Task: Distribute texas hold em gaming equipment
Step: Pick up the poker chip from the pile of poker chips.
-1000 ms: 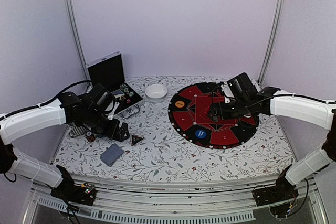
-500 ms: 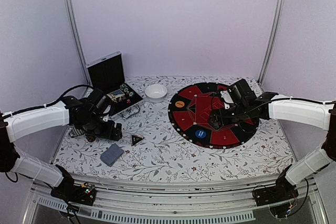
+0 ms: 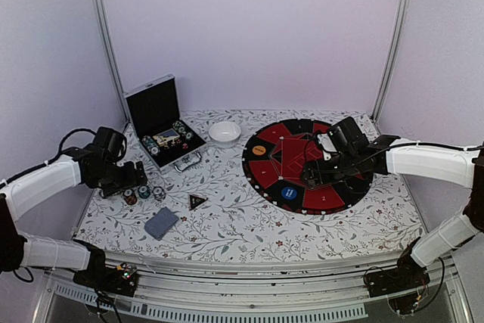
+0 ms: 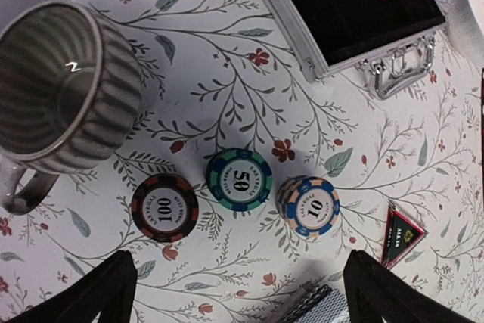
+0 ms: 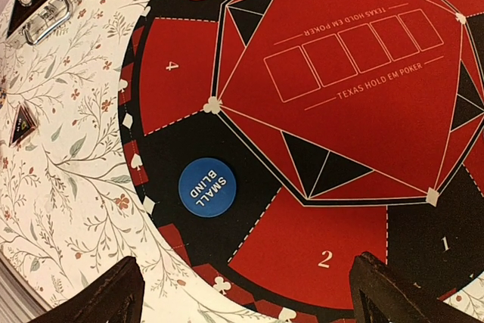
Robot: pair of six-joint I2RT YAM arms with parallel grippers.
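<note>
L end effector [image 4: 242,293] released over round striped chips [image 4: 239,179], left of red-black round mat [image 5: 348,111]; R end effector [image 5: 249,300] released, prob. just above mat.

Two arms [image 3: 41,181] with white shells, black joints [image 3: 106,158], thin black cables [image 3: 439,142], matte black tapered fingers [image 4: 94,296]

Left gripper [image 4: 238,266] and right gripper [image 5: 246,262] hover, jaws spread wide

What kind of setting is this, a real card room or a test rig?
Most likely a staged robot test booth, not a card room: plain lilac walls framed by metal posts, and a floral tablecloth with a round hold'em mat on it.
</note>
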